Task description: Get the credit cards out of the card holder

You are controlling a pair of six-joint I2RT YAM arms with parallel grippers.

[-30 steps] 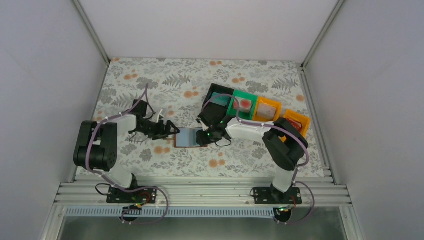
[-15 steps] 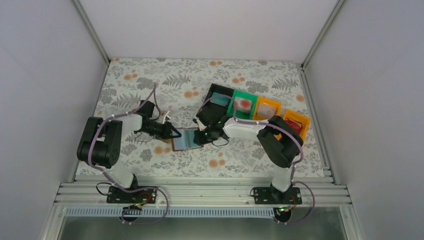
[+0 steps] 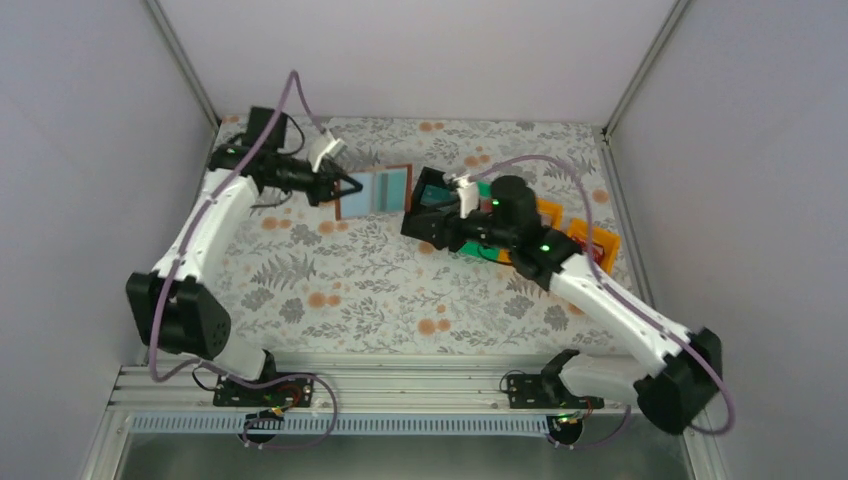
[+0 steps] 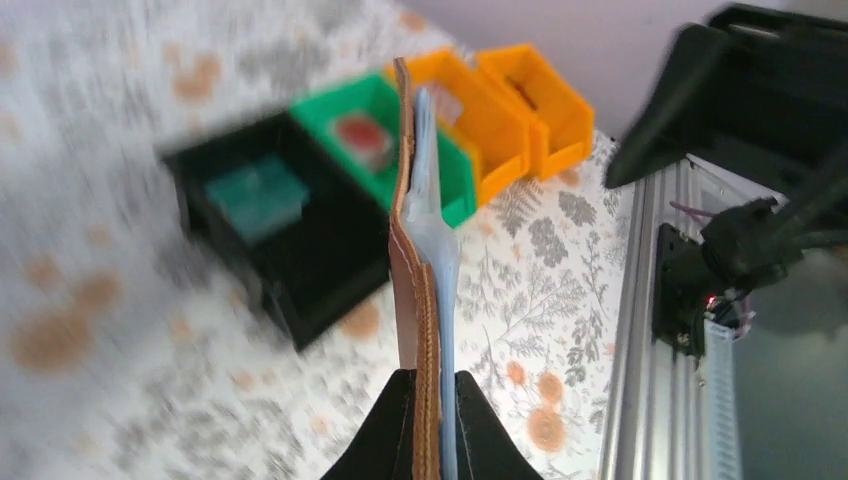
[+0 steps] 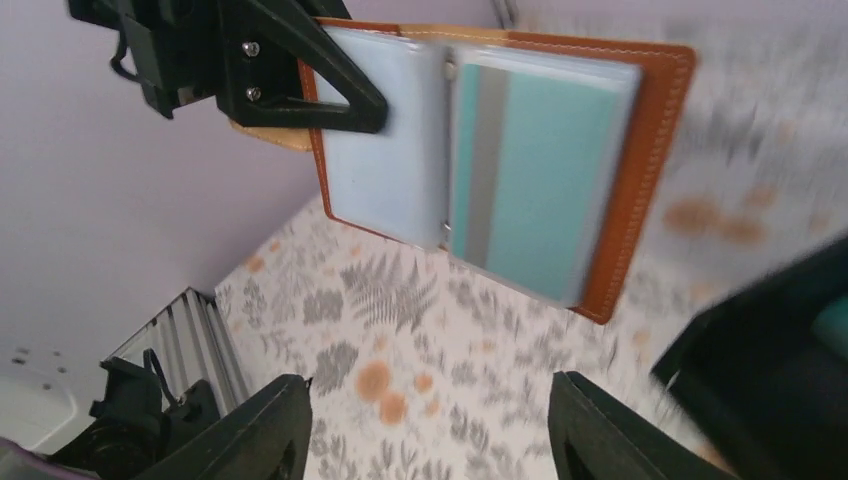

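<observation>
The card holder hangs open in the air over the back of the table, brown outside and pale blue inside. My left gripper is shut on its left edge, seen edge-on in the left wrist view. In the right wrist view the card holder faces me, with a teal credit card in its right-hand sleeve. My right gripper is open and empty, below and apart from it. A teal card lies in the black bin, and a red one in the green bin.
A row of bins stands at the back right: black, green, and two orange. The right arm reaches across them. The metal rail runs along the near edge.
My left gripper shut on the card holder and lifted it off the table, up and towards the back. The right gripper opened and rose towards the back, over the bins.
</observation>
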